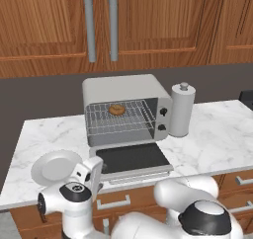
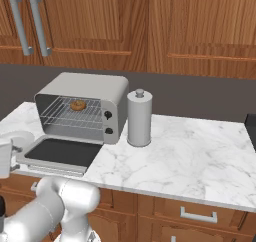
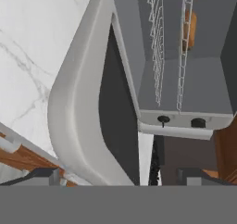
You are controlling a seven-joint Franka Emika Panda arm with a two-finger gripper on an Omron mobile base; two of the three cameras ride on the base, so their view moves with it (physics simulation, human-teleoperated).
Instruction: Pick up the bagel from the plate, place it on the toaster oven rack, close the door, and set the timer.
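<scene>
The bagel (image 1: 116,109), a small golden-brown ring with a hole in the middle, lies on the toaster oven rack (image 1: 118,118) near the back of the cavity, at centre frame in the left base view. The door (image 1: 132,158) hangs open, flat, its dark glass facing up. The plate (image 1: 55,167) sits bare at lower left. The gripper (image 1: 96,173) stands wide open, holding nothing, just beside the door's left edge.

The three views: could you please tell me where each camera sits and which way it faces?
Left base view: behind-left, facing the toaster oven; arm lower right, gripper near the plate.
Right base view: behind-right, facing the oven; arm lower left.
Hand view: rolled sideways, along the fingers at the lowered door.
Shared: bagel on rack.
</scene>
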